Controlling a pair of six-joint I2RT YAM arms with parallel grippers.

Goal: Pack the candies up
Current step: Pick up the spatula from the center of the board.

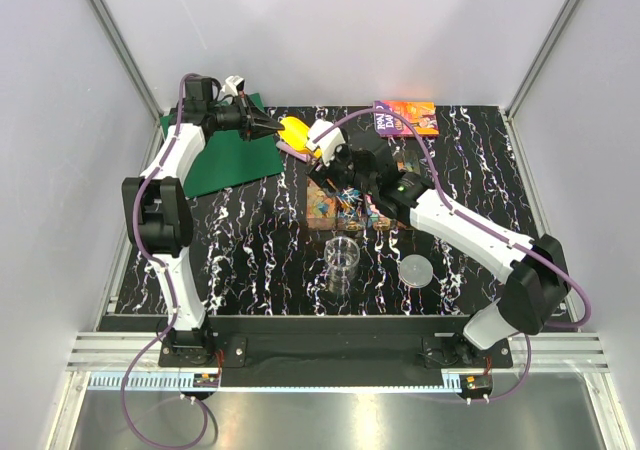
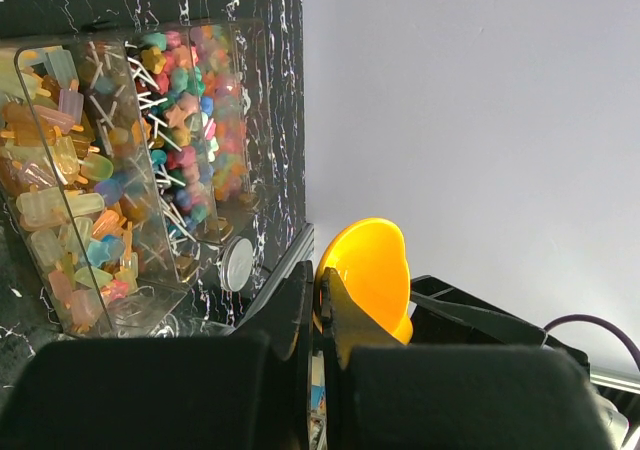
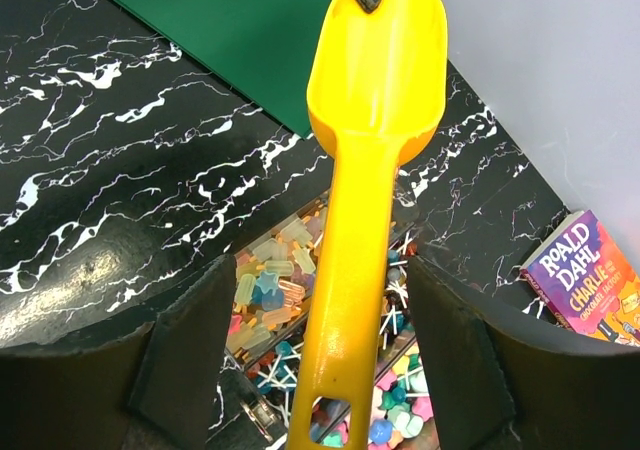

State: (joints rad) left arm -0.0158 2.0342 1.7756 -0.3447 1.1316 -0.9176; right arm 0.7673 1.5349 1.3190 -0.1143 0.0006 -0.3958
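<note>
My left gripper [image 1: 273, 128] is at the back of the table, shut on the rim of the yellow scoop [image 1: 296, 132]. In the left wrist view the fingers [image 2: 320, 280] pinch the scoop's bowl [image 2: 370, 265]. My right gripper [image 3: 318, 280] is open, its jaws on either side of the scoop's handle [image 3: 355, 270] without touching it. It also shows in the top view [image 1: 335, 157]. The candies [image 3: 275, 275] lie below in a clear compartmented box [image 1: 340, 208]. They also show in the left wrist view [image 2: 185, 120].
A clear cup [image 1: 342, 261] stands in front of the box, with a round lid [image 1: 416, 270] to its right. A green mat [image 1: 222, 155] lies at the back left. A Roald Dahl book [image 1: 408, 117] lies at the back right.
</note>
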